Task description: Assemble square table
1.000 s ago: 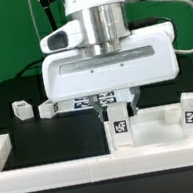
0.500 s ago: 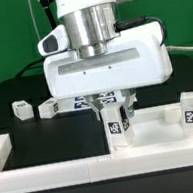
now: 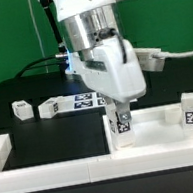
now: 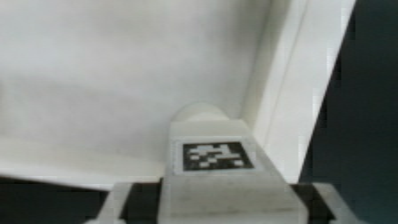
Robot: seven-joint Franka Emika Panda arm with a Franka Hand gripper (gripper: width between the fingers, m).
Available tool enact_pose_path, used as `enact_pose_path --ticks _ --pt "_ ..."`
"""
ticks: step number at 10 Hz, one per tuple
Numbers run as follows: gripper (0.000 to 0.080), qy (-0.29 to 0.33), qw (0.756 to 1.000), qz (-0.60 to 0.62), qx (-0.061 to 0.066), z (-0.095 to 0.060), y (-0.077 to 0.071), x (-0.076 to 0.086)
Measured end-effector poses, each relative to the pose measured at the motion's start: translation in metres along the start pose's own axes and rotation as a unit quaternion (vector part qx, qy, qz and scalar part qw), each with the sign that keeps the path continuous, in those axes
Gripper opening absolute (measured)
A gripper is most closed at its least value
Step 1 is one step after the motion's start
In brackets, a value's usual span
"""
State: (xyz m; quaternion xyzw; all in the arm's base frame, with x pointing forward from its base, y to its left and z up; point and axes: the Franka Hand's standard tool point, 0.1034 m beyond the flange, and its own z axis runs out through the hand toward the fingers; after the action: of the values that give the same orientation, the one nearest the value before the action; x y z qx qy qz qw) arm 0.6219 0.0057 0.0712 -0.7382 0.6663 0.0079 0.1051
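Note:
The square table's white top (image 3: 157, 135) lies flat at the exterior view's right, rim up. A white tagged leg (image 3: 121, 127) stands upright at the top's near left corner, and my gripper (image 3: 119, 115) is shut on it from above. The wrist view shows that leg (image 4: 214, 150) with its tag between my fingers (image 4: 135, 205), over the top's inner face (image 4: 107, 90) and beside its raised rim (image 4: 294, 60). A second leg (image 3: 191, 110) stands upright at the top's right corner. Two loose legs (image 3: 22, 110) (image 3: 51, 108) lie on the black table at the left.
The marker board (image 3: 85, 99) lies flat behind my hand. A long low white border wall (image 3: 56, 173) runs along the front, with a short piece (image 3: 0, 150) at the left. Cables hang behind the arm.
My hand has turned about its upright axis, from broadside to edge-on in the exterior view, still shut on the leg. The leg stays at the same corner.

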Motion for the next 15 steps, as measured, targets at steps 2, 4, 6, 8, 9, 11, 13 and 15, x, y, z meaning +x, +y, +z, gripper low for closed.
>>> enact_pose_path --ticks 2,4,6,8,9,11,13,15 --pt "0.0369 0.0 1.0 -0.015 -0.002 0.0009 0.0006 -0.0024" --pt "0.0504 0.006 0.99 -0.139 -0.008 0.0023 0.0011 -0.0066" --pt "0.064 0.001 0.939 -0.343 -0.032 0.0057 0.0071 -0.0104" --pt "0.0648 -0.001 0.905 -0.424 -0.032 0.0054 0.0069 -0.0087" --pt "0.0648 -0.001 0.876 -0.481 -0.035 0.0049 0.0066 -0.0081" --pt "0.0649 0.005 0.812 -0.583 -0.039 0.0013 0.0005 -0.0099" --pt "0.0512 0.005 0.82 -0.571 -0.039 0.0021 0.0013 -0.0094" --pt "0.0331 0.008 0.853 -0.52 -0.041 0.0019 0.0035 -0.003"
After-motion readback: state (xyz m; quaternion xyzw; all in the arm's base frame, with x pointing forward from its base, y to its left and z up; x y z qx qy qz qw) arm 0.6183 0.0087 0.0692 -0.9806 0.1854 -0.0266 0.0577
